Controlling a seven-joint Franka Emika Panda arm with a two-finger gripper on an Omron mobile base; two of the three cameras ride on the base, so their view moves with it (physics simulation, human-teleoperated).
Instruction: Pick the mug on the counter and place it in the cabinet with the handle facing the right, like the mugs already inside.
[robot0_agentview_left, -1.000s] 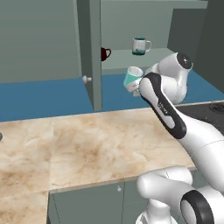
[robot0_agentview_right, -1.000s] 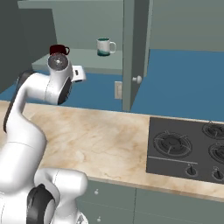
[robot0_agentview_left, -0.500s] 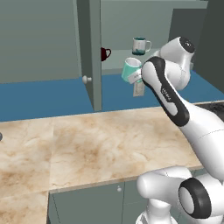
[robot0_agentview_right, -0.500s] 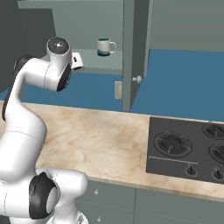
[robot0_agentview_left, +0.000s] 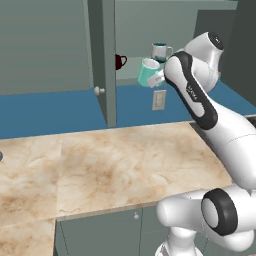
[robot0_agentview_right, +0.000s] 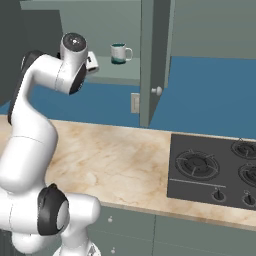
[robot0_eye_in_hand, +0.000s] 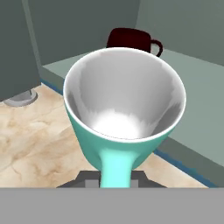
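One mint mug (robot0_agentview_left: 148, 72) sits clenched in the claw (robot0_eye_in_hand: 114, 177), handle toward it.

We see the mint mug (robot0_agentview_left: 148, 72) tilted a little, mouth up, upper centre, before the open cabinet (robot0_agentview_left: 102, 60), above the marbled worktop (robot0_agentview_left: 110, 165).

A dark red mug (robot0_agentview_left: 120, 61) and banded mug (robot0_agentview_left: 160, 51); hob (robot0_agentview_right: 215, 170).
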